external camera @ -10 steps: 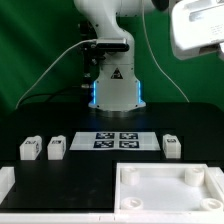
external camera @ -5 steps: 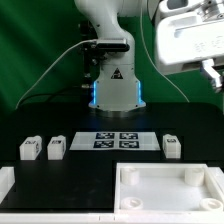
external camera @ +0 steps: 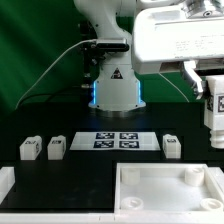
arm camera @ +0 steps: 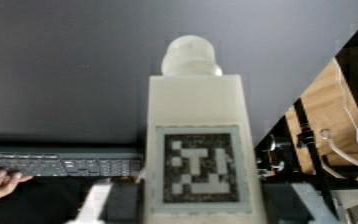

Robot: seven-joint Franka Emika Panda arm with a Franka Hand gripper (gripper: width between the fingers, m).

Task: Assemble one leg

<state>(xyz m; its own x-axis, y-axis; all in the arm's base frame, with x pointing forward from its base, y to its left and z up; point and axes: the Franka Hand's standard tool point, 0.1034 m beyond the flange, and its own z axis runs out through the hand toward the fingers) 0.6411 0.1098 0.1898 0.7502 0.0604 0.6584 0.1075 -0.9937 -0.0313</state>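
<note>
A: Where's the leg [external camera: 214, 118]?
B: Up at the exterior view's right, well above the surface [external camera: 90, 170], upright.
A: And the pincer [external camera: 212, 92]?
B: Clamped on that leg, tag showing.

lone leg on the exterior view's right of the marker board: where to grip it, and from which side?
Grip the lone leg across its two flat side faces, mid-block, coming straight down from above. It sits on the table apart from the marker board, with its top free. Its flat sides should let the jaws close squarely.
</note>
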